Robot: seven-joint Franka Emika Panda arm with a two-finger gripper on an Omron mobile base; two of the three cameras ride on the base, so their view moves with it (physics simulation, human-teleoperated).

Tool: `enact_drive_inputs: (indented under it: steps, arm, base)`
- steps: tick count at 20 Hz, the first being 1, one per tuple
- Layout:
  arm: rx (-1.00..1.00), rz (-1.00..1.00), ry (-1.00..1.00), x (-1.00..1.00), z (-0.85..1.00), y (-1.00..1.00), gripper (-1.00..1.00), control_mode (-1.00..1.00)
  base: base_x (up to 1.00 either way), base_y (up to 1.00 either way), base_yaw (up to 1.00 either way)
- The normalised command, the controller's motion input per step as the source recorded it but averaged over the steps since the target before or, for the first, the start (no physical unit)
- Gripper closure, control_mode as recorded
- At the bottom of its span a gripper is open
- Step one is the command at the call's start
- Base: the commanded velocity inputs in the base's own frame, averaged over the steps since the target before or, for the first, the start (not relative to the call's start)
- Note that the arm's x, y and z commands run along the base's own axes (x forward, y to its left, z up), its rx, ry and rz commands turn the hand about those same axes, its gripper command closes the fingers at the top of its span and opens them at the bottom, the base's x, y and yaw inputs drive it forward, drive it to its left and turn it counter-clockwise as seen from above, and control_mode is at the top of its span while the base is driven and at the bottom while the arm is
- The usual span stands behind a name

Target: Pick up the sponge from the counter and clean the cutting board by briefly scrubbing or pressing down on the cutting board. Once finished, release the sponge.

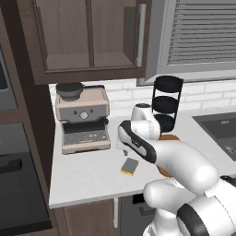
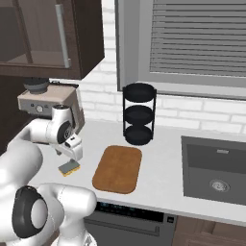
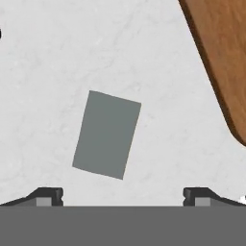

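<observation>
The sponge (image 3: 106,134) lies flat on the tabletop (image 3: 57,57), directly below the fingers (image 3: 124,196) and between the lines of the two tips, nearer the tip at the left of the hand view; it is apart from both, with bare tabletop showing all around it. The fingers stand wide open and grip nothing, each dark tip outside the sponge's long edges. Seen from above, the sponge is a plain grey-green rectangle, turned slightly off square to the fingers; from the left base view its yellow lower layer shows along the side under the grey-green top (image 1: 130,166). It sits near the cutting board (image 3: 218,62), off the board's long edge toward the coffee machine (image 1: 83,120), not touching the board. The cutting board is a flat reddish-brown wooden slab with rounded corners (image 2: 118,168), lying in front of a black three-tier rack (image 2: 139,114). No writing or brand mark can be read on the sponge, the board or the machine.
</observation>
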Motion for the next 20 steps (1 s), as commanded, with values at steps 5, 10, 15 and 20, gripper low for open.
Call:
enact_drive_inputs:
  steps: [5,10,15,20]
  arm:
    - [0.0,-0.03,0.02,0.08,-0.36,0.1,-1.0,-1.0]
    - [0.0,-0.05,0.0,0.1,-0.37,0.01,-1.0,-1.0]
    - [0.0,-0.01,0.0,0.17,-0.31,0.0,-1.0,-1.0]
    - [0.0,0.0,0.04,0.35,-0.26,0.0,-1.0,-1.0]
  base:
    - [0.0,0.0,0.0]
    - [0.0,0.0,0.0]
    - [0.0,0.0,0.0]
    - [0.0,0.0,0.0]
